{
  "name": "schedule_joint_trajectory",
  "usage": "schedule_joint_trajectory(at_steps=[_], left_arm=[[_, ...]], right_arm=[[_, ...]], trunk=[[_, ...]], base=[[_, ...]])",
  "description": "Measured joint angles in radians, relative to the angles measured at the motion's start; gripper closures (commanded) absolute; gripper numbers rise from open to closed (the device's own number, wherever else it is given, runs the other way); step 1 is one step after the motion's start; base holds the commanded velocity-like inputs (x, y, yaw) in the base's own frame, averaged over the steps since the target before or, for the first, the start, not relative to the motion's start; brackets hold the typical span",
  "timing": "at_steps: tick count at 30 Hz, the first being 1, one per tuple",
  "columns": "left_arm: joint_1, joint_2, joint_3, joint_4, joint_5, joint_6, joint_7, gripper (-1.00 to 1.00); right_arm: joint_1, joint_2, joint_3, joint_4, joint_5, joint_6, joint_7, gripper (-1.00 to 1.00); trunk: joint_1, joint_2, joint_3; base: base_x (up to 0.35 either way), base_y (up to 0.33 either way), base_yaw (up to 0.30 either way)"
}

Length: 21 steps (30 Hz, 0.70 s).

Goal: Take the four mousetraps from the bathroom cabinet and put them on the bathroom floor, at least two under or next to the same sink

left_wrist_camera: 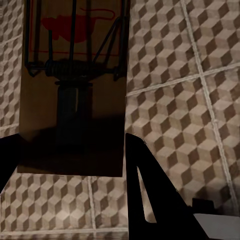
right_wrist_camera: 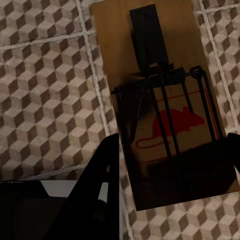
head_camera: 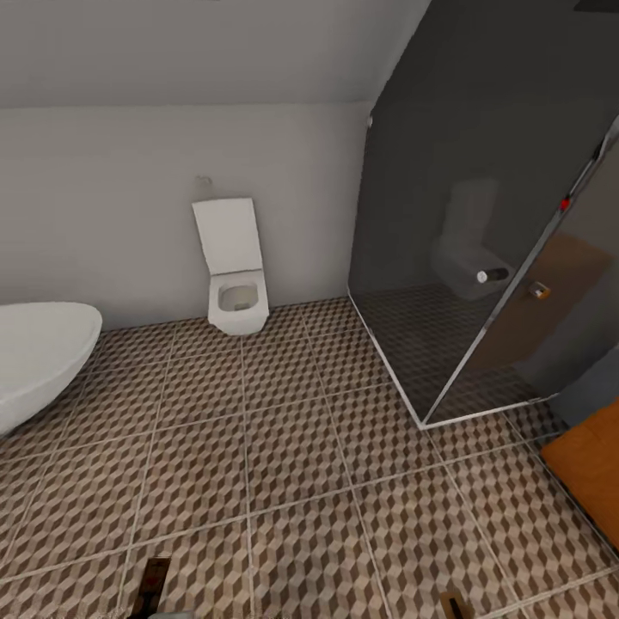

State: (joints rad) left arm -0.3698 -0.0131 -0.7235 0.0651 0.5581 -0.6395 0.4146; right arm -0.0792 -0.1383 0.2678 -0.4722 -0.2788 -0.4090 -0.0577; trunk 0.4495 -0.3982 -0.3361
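Bathroom, sloped ceiling, pale walls. Bathroom floor (head_camera: 292,464) tiled in brown-and-beige cube pattern with pale grout. White toilet (head_camera: 232,275) against the far wall, lid up. White bathtub (head_camera: 39,361) rim at the head view's left. Dark glass shower enclosure (head_camera: 481,258) at right; orange-brown cabinet (head_camera: 593,468) corner just beyond it at the right edge.

Left wrist view: left gripper (left_wrist_camera: 70,165) clamped on 1 mousetrap (left_wrist_camera: 72,90), its dark fingers (left_wrist_camera: 150,200) at either edge of the board; red mouse print, coiled spring and wire bar visible, floor tiles behind.

Right wrist view: right gripper (right_wrist_camera: 170,175) clamped on a 2nd mousetrap (right_wrist_camera: 160,100), dark fingers (right_wrist_camera: 100,190) flanking the board's near end, same red print and spring, held above the tiles.
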Motion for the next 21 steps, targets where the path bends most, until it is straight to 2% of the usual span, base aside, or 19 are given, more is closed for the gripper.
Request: schedule_joint_trajectory(at_steps=[21], left_arm=[[0.0, 0.0, 0.0, 0.0, 0.0, 0.0, 0.0, 1.0]], right_arm=[[0.0, 0.0, 0.0, 0.0, 0.0, 0.0, 0.0, 1.0]], trunk=[[0.0, 0.0, -0.011]], base=[[0.0, 0.0, 0.226]])
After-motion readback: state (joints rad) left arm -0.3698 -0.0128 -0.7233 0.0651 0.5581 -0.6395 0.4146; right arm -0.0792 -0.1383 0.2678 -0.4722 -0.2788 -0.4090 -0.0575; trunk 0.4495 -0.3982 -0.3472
